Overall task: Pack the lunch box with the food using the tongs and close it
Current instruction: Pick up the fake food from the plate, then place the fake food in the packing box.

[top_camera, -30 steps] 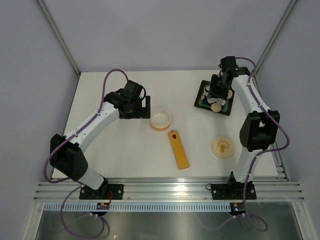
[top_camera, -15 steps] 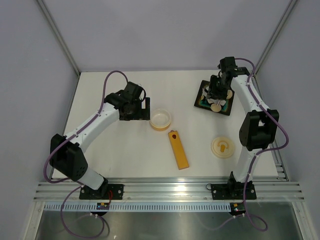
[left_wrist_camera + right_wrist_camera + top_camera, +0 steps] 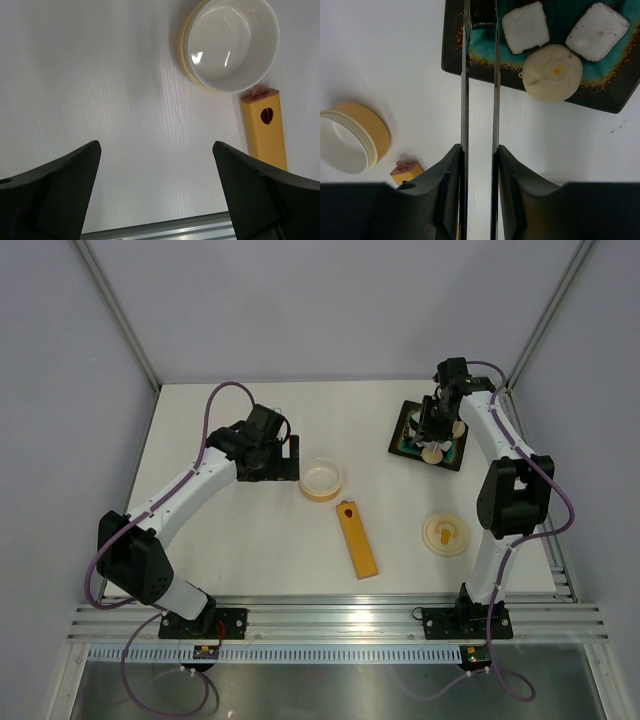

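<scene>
A robotics lab test cell. A bare white counter (image 3: pixel 250 550) is boxed in by plain grey panel walls (image 3: pixel 60 390) on aluminium posts (image 3: pixel 115 312). The left arm (image 3: pixel 185 488) and right arm (image 3: pixel 500 435) are bolted to slotted metal rails (image 3: pixel 330 618) along the near edge, and purple cables (image 3: pixel 230 383) loop off them.

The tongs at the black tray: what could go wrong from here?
1. The tongs, held by the right gripper, reach a dark piece at the corner of the tray. The thin tips might lose it or knock the rim.
2. The lunch box bowl stands apart from the tray, so a weakly held piece could fall on the table on the way.
</scene>
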